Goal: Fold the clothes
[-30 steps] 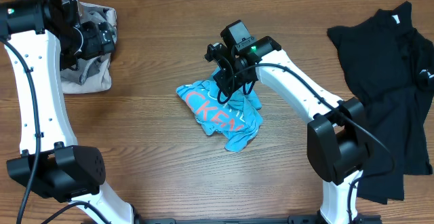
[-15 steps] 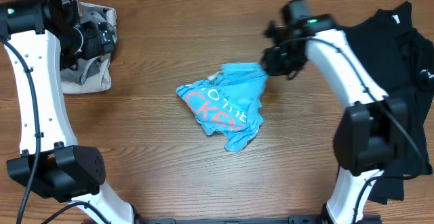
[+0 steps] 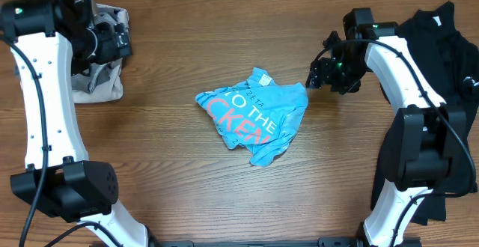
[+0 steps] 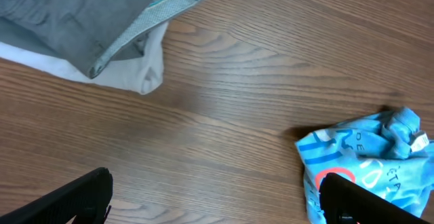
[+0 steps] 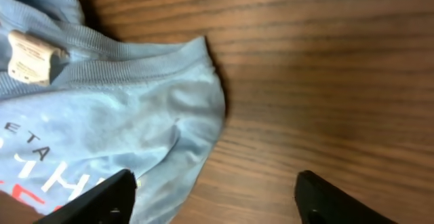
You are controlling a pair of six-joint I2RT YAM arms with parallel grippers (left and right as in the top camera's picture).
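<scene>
A brown wooden table point(image 3: 172, 180), its grain running left to right, fills every view under even light.

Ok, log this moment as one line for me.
blue T-shirt: crumpled, centre | right jaws: open, empty, beside it | left jaws: open, empty, near grey pile

The light blue T-shirt point(image 3: 254, 116) reads, nearest its neck tag point(image 5: 27, 58), small dark "ZETA", farther from the tag white "TO THE", farthest red "CKEN" cut by folds; the tag itself is illegible.
</scene>
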